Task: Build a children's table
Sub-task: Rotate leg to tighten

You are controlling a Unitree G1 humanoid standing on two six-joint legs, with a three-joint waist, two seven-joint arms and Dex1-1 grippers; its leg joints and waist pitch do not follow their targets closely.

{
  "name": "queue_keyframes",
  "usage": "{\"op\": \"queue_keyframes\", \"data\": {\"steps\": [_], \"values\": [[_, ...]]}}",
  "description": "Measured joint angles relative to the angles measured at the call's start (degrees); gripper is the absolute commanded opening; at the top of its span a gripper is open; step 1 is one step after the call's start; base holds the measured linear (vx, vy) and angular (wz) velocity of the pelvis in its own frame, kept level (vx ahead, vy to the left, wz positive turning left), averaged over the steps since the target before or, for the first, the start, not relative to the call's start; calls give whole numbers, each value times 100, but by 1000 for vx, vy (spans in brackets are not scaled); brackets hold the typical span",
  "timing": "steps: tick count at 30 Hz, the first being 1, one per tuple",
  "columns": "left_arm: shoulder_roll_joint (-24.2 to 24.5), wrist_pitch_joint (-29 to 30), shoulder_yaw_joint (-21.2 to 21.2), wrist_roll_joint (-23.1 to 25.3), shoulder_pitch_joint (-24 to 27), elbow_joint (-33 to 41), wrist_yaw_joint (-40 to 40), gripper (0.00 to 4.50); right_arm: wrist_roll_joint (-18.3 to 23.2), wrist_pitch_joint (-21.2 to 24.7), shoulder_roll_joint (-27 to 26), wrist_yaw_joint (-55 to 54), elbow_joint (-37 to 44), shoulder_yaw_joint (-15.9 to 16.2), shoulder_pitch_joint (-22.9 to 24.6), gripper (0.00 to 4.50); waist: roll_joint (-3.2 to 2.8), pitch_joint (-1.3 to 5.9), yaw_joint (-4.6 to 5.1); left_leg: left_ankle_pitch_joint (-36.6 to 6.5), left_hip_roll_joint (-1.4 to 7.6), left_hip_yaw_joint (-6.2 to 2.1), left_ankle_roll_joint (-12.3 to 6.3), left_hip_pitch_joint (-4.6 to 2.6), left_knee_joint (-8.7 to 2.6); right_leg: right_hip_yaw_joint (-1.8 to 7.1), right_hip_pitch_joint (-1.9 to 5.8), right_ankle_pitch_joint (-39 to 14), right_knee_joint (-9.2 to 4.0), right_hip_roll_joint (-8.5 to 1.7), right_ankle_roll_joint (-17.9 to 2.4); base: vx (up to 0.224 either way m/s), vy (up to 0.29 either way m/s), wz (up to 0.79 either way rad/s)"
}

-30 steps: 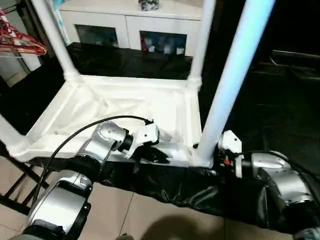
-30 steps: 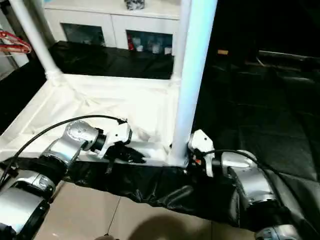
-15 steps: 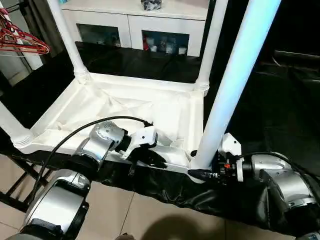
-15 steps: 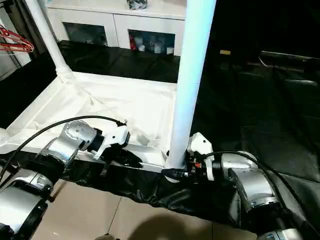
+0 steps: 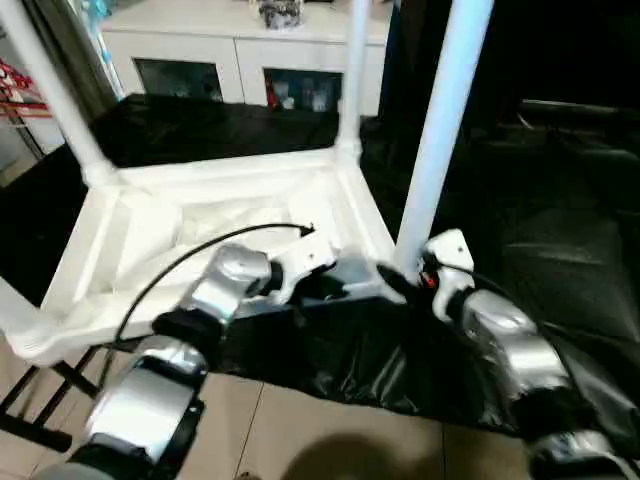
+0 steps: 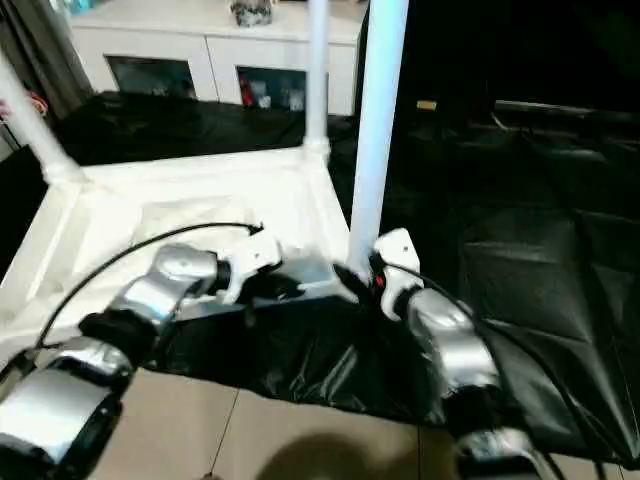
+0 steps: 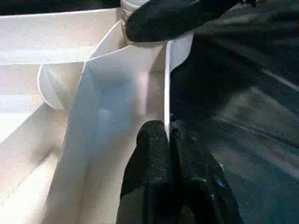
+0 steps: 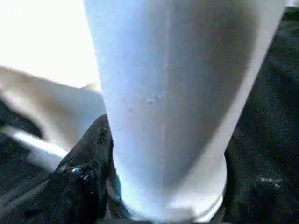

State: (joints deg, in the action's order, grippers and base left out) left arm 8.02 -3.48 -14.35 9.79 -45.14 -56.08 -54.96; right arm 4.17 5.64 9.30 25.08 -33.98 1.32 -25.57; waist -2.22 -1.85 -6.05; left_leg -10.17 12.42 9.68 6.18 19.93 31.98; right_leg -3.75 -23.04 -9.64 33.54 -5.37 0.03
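Observation:
The white table top [image 5: 150, 230] lies upside down with its ribbed underside up and four white legs standing in the corner sockets. My left gripper [image 5: 335, 285] is shut on the thin near rim of the top [image 7: 166, 84], one black finger on each side of the wall. My right gripper [image 5: 400, 275] sits at the base of the near right leg [image 5: 440, 130]. One of its fingers [image 8: 88, 172] presses against the leg [image 8: 173, 93] just above the socket; the other finger is on the opposite side of the leg.
A black sheet [image 5: 350, 350] drapes over the support under the table top and spreads to the right. A white cabinet with glass doors [image 5: 240, 60] stands behind. Red hangers [image 5: 15, 80] hang at far left. Dark frame bars [image 5: 30, 400] cross the tiled floor at lower left.
The camera has swung. The table top has turned, its near right corner now farther from me. My right gripper has moved from beside the leg's base onto it. The left gripper keeps its hold.

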Motion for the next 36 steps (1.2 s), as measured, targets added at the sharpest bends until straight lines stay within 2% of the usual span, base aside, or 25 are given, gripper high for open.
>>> {"op": "queue_keyframes", "data": {"steps": [4, 6, 8, 12, 17, 21, 31, 36], "values": [[-340, 153, 2, 92, -17, -10, 643, 0, -155, -268, -211, -883, -534, -159, -298, 268, -33, 23, 24, 0, -35, -3, -1, 5, -2, 8, 3, -1, -6, -12, 2, 0, 0, 0], [-375, 171, 27, 87, -16, 0, 663, 0, -156, -346, -228, -921, -602, -204, -323, 337, -38, 26, 19, 0, -35, -5, -1, 9, -3, 9, 4, -5, -7, -12, 8, 0, 0, 0], [-383, 178, 40, 69, 0, 32, 629, 0, -159, -368, -229, -892, -615, -204, -323, 340, -38, 26, 15, 0, -35, -8, -1, 13, -4, 7, 4, -4, -7, -12, 7, 0, 0, 0], [-356, 176, 94, 2, 71, 114, 534, 0, -173, -466, -200, -678, -635, -202, -314, 380, -31, 26, 25, 0, -35, -7, -2, 17, -3, 8, 2, 2, -11, -12, -3, 0, 0, 0], [-197, 32, 92, -131, 199, 265, 13, 0, -120, -652, 150, 330, -449, -75, -128, 380, -34, 28, 17, -4, -33, -6, -9, 22, -12, 7, 1, -10, -27, -10, 15, 0, 0, 0], [9, -173, -26, -207, 221, 339, -646, 0, 77, -762, 584, 1448, -49, 121, 153, 380, -35, 28, -51, -18, -19, -2, -34, 36, -10, -3, -2, -19, -38, -2, 11, 0, 0, 0], [463, -514, -150, -224, 200, 333, -1700, 0, 334, -604, 1200, 3289, 642, 519, 572, 380, -36, 27, -116, -18, 8, 10, -32, 26, 0, -2, 9, -15, -35, -4, 6, 0, 0, 0], [605, -713, -247, -237, 130, 251, -2157, 0, 440, -516, 1542, 3972, 1070, 727, 768, 380, -37, 27, -212, -18, 16, 14, -32, 22, -2, -4, 7, -17, -37, -1, 9, 0, 0, 0]]}}
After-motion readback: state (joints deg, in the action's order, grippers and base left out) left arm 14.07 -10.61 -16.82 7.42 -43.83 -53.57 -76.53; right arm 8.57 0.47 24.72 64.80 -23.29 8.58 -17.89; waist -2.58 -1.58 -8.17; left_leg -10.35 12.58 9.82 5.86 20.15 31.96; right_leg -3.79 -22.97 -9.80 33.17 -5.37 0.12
